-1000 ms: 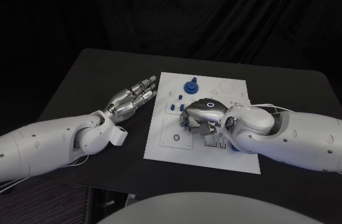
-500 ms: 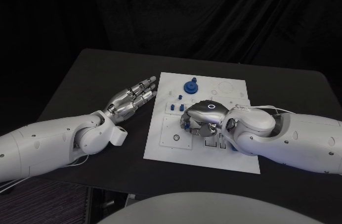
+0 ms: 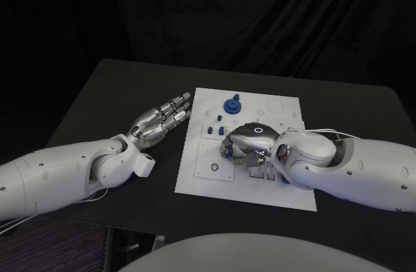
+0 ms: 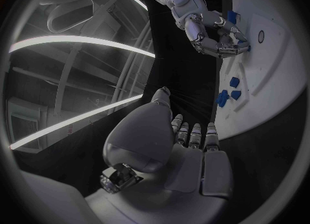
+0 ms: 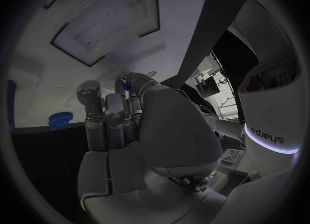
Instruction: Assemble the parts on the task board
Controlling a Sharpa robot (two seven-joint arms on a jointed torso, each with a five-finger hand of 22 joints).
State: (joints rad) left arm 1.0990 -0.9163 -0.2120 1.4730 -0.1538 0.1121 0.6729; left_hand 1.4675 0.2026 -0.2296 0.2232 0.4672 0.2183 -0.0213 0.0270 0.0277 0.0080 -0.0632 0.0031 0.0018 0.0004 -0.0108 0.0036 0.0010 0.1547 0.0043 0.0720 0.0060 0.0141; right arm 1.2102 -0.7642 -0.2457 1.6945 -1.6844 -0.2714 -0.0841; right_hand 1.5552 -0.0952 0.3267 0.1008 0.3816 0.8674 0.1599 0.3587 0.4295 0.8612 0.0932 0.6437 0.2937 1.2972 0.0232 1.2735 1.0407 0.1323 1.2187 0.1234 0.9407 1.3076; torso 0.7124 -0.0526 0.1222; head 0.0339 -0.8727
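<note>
- Compared with a second earlier, the right hand [image 3: 247, 143] had shifted only slightly over the middle of the task board [image 3: 208, 182], its wrist settling a little nearer the robot; the parts standing on the board had not moved.
- I judged this a fine adjustment during an insertion or pick-up, not a completed step, so the assembly remained partly done.
- The right hand's fingers were curled down and in toward the board, and the left wrist view showed a small blue part [image 4: 242, 44] at their tips; whether they actually gripped it I could not tell.
- That part's long axis and heading were hidden by the fingers.
- The left hand [image 3: 162, 119] lay just off the board's left edge, fingers straight, together and holding nothing, pointing toward the board's far end.
- The blue knob part [image 3: 232, 104] lay flat near the board's far edge, wider than it was tall.
- Small blue pegs [image 3: 214, 129] stood between the knob part and the right hand, apparently upright.
</note>
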